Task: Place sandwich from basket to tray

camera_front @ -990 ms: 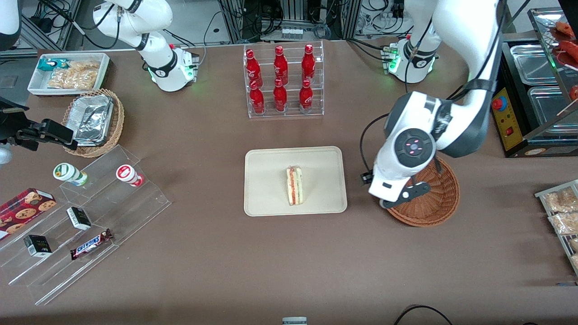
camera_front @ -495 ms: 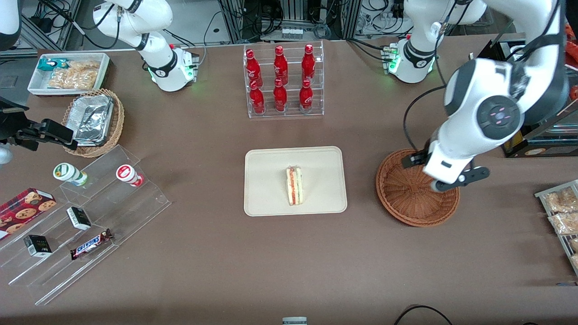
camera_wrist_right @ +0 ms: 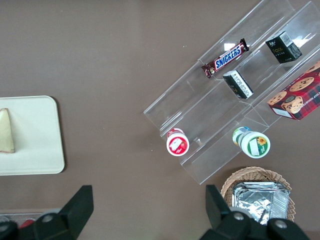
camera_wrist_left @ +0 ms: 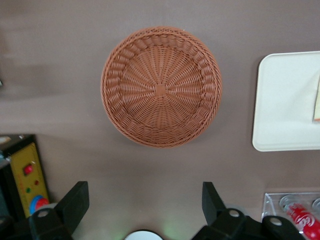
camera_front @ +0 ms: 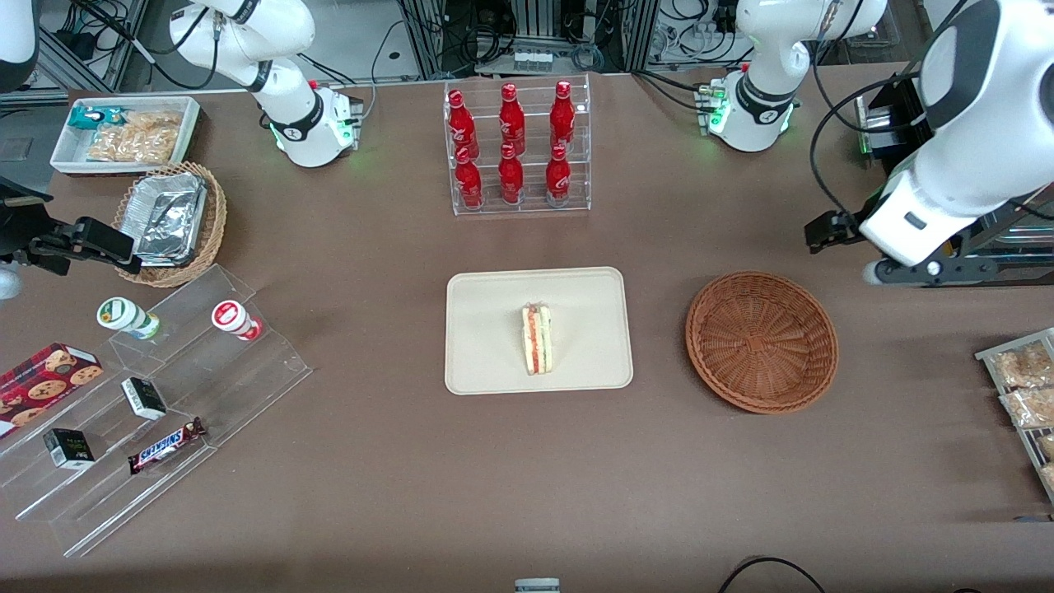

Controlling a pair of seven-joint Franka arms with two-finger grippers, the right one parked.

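Observation:
The sandwich, a pale wedge with red and green filling along its edge, lies on the cream tray in the middle of the table. Beside the tray, toward the working arm's end, sits the round reddish-brown basket with nothing in it. My left gripper hangs high above the table, farther from the front camera than the basket. The left wrist view looks down on the basket, the tray and a sliver of the sandwich. The gripper is open, with nothing between its fingers.
A clear rack of red bottles stands farther from the front camera than the tray. A black box with a yellow control panel sits beside my gripper. Snack bags lie at the working arm's end. Clear stepped shelves stand toward the parked arm's end.
My left gripper has risen off the basket and swung away from the tray, toward the working arm's end. The basket now shows whole and empty. The sandwich has not moved.

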